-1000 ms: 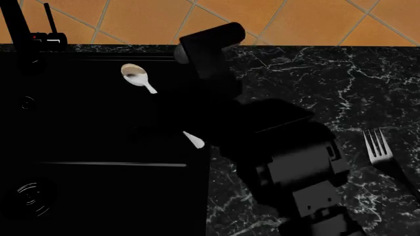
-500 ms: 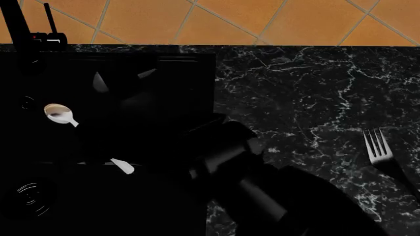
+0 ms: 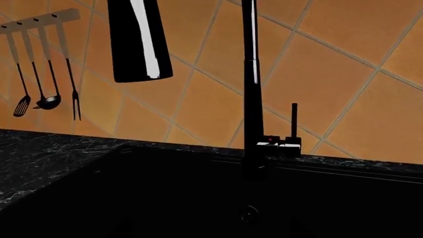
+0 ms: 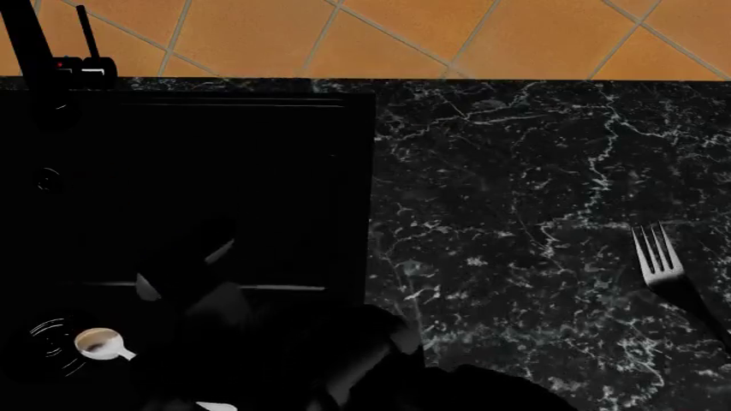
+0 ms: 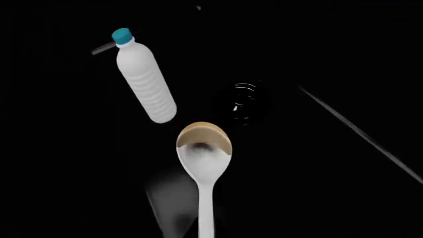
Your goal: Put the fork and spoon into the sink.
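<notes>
The spoon (image 4: 101, 344) hangs low over the sink (image 4: 286, 154), its beige-tinted bowl just beside the round drain (image 4: 46, 338) at the basin's near left corner in the head view. From the right wrist view the spoon (image 5: 203, 163) runs straight out from the camera, handle toward the lens and bowl pointing at the drain (image 5: 243, 101); the right gripper (image 4: 171, 377) is a dark mass against the black basin, and its jaws are nearly as dark — but they are clamped on the handle. A white bottle with a blue cap (image 5: 144, 82) lies in the sink near the spoon's bowl. The fork (image 4: 668, 274) rests on the black marble counter (image 4: 514, 197) well to the right of the sink, tines pointing toward the tiled wall. The left wrist view shows only the tall black faucet (image 3: 252, 89), the sink's rim (image 3: 198, 153) and utensils hung on the orange tile wall (image 3: 39, 84) — the left gripper itself does not show.
</notes>
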`<state>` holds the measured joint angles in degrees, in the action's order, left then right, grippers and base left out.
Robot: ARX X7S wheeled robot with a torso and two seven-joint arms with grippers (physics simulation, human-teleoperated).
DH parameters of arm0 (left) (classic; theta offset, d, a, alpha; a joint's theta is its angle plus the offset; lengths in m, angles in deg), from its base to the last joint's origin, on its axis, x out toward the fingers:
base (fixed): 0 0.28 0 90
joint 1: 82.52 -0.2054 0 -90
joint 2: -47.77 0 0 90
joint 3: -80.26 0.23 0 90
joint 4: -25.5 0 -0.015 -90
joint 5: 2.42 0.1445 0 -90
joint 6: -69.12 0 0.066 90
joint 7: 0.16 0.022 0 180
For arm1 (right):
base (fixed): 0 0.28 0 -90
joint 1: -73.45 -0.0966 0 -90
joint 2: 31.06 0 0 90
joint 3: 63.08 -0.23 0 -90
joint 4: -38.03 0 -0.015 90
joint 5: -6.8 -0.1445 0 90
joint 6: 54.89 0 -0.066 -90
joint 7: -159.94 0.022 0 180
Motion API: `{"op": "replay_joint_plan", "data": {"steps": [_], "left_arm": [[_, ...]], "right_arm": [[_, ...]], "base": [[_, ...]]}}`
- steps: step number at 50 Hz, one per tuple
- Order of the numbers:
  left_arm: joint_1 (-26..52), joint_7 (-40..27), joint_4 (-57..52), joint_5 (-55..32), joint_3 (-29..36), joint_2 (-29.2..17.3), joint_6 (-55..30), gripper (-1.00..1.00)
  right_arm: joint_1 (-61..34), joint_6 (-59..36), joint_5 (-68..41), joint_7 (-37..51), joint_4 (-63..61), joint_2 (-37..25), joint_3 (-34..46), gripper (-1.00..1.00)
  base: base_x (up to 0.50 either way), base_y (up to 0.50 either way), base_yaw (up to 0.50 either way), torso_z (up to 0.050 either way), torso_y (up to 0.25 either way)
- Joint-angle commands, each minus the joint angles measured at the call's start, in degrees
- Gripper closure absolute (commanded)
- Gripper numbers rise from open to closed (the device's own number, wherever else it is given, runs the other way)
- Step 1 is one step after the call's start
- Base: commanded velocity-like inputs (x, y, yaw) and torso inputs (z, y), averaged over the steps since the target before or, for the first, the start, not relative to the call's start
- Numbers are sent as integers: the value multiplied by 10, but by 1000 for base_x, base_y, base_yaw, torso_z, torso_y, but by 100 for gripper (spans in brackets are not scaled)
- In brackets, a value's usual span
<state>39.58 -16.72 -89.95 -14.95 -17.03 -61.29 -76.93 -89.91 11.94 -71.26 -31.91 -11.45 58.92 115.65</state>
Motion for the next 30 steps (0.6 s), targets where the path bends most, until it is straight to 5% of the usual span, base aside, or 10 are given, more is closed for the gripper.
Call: {"op": "replay_joint_plan", "data": {"steps": [1, 16, 17, 30], "left_arm": [[-2, -1, -1, -2, 0, 0, 1, -100], [-3, -3, -2, -4, 3, -1, 0, -100], [-3, -3, -3, -5, 2, -1, -2, -100], [-1, -4, -1, -8, 0, -4, -2, -100]], "right_arm": [[40, -17, 54, -8, -8, 0, 4, 100], [37, -13, 35, -4, 9, 0, 4, 100], [34, -13, 30, -3, 8, 0, 4, -100], [-1, 6, -1, 1, 18, 0, 5, -100]], "base": [[0, 0, 0, 0, 0], [0, 1, 0, -1, 0], [0, 3, 0, 0, 0], [-2, 1, 2, -1, 0]]}}
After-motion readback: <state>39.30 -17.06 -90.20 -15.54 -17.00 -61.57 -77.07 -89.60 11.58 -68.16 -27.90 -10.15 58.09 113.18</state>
